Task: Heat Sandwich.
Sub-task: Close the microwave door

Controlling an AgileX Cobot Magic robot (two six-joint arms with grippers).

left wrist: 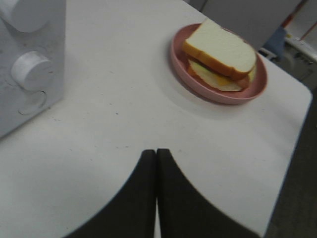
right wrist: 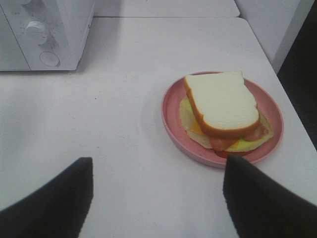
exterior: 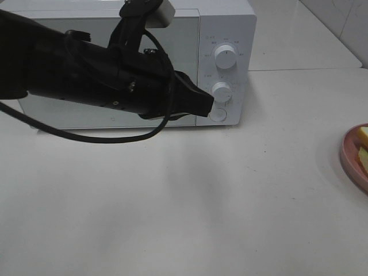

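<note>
The left gripper [exterior: 208,105] is sitting at the left of the overhead view, reaching rightward across the front of the white microwave [exterior: 190,34]. Its jaws are clenched together with nothing between them, and the tip is lying clear of the round button [exterior: 218,114] below the two white knobs [exterior: 224,56]. In its own wrist view the two dark fingers [left wrist: 143,198] are pressing flat against each other over the white table [left wrist: 109,99].

Further right, the right gripper [right wrist: 157,198] is not appearing in the overhead view. Its wrist camera is showing the jaws standing wide apart, empty, hovering above the table just short of the pink plate [right wrist: 270,106].

That plate is sitting at the far right edge of the table, well apart from the microwave. It is holding the sandwich [right wrist: 221,101], which is lying flat, white bread on top, with pale yellow and reddish filling spilling out beneath. The top slice is roughly square, so no clear long axis is showing.
</note>
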